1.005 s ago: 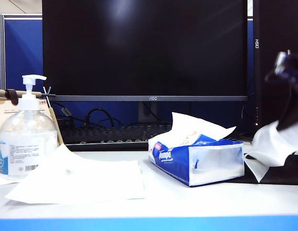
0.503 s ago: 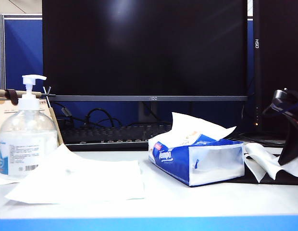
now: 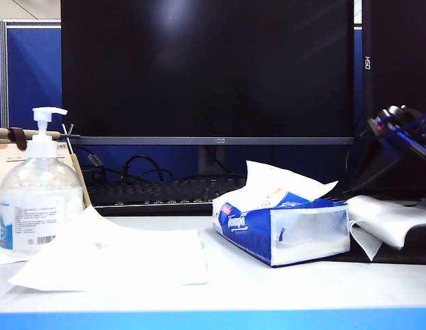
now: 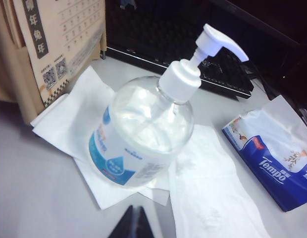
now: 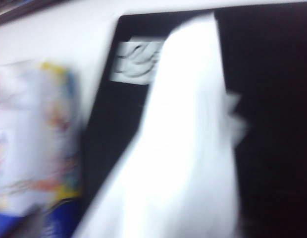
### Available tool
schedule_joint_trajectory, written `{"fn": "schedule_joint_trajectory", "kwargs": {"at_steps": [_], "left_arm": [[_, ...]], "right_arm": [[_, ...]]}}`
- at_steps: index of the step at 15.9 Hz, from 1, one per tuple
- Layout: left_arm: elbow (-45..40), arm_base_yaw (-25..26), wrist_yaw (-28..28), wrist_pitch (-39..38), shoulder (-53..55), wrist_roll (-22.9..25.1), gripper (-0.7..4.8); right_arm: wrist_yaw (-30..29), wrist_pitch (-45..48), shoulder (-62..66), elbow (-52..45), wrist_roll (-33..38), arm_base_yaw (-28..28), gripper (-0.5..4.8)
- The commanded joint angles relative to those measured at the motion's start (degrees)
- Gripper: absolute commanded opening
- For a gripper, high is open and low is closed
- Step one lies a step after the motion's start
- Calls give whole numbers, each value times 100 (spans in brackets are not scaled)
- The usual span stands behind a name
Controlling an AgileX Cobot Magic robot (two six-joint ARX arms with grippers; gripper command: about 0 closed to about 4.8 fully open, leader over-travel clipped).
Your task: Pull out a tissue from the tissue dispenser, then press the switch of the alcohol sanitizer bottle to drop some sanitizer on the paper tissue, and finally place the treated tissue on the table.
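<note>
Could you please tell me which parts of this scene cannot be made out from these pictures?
- Right claw, exterior view: cut by the frame edge; its fingertips unseen.
- Limp white paper tissue, right wrist view: motion blur hides creases and any wet spot.
- Left claw, left wrist view: only a dark tip shows; opening unreadable.
- Clear rounded sanitizer bottle, exterior view: label print too small.

white tissue [image 3: 385, 223] limp beside tissue dispenser [image 3: 282, 230]

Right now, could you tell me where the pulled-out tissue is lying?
In the exterior view the tissue lies at the far right on the black mat, just beside the tissue dispenser and below the right gripper.
</note>
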Motion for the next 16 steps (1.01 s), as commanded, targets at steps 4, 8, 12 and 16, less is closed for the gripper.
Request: {"fn": "schedule_joint_trajectory", "kwargs": {"at_steps": [4, 8, 12, 16], "left_arm": [[-15, 0, -7, 24, -4, 245, -6], [-13, 2, -50, 7, -4, 398, -6], [-13, 2, -275, 4, -4, 396, -5], [-13, -68, -271, 7, -4, 391, -5]], "right_arm": [[157, 284, -1027, -17, 455, -22, 479], [1246, -380, -2514, 1043, 26, -116, 479], [1766, -1797, -3606, 2146, -662, -411, 29], [1716, -2881, -5276, 1670, -699, -459, -2]]}}
